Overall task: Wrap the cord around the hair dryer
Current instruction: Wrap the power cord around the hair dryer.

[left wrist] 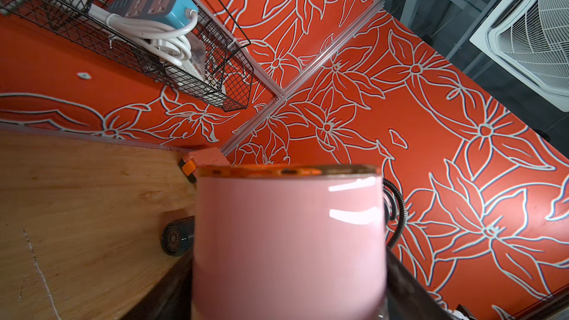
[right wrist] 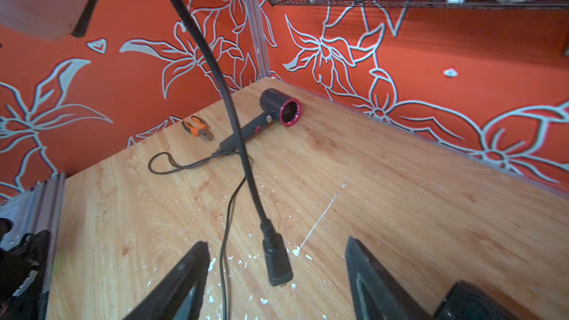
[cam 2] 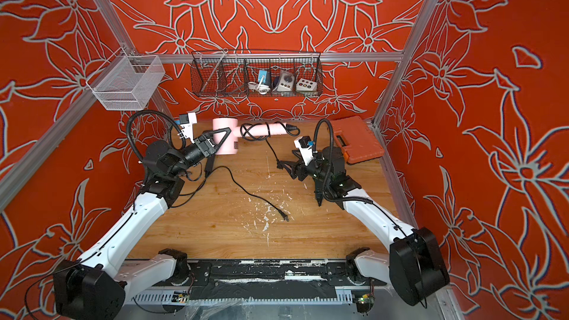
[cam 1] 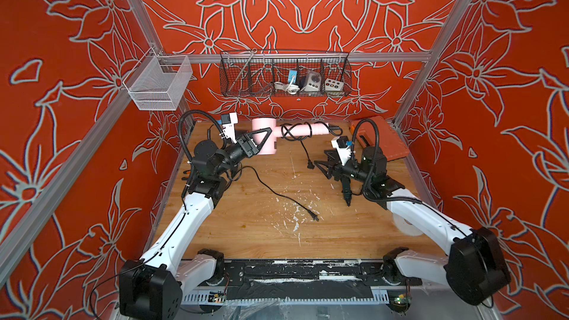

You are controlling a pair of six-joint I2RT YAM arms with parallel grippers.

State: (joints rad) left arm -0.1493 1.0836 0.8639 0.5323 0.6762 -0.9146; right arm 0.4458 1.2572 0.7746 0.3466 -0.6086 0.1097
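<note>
A pink hair dryer (cam 1: 261,124) (cam 2: 224,124) is held off the table near the back wall. My left gripper (cam 1: 266,140) is shut on its barrel, which fills the left wrist view (left wrist: 288,241). The black cord (cam 1: 291,130) (cam 2: 251,130) is looped around the handle, and its tail hangs down to the plug (cam 1: 310,165) (right wrist: 277,266). My right gripper (cam 1: 320,167) (right wrist: 276,243) is open. The plug dangles just beyond its fingers, touching neither.
A dark hair dryer (right wrist: 277,112) lies on the table with its own cord trailing to a plug (cam 1: 314,217). Pliers (right wrist: 197,127) lie by the left wall. An orange tool case (cam 1: 381,140) sits back right. A wire basket (cam 1: 284,75) hangs on the back wall.
</note>
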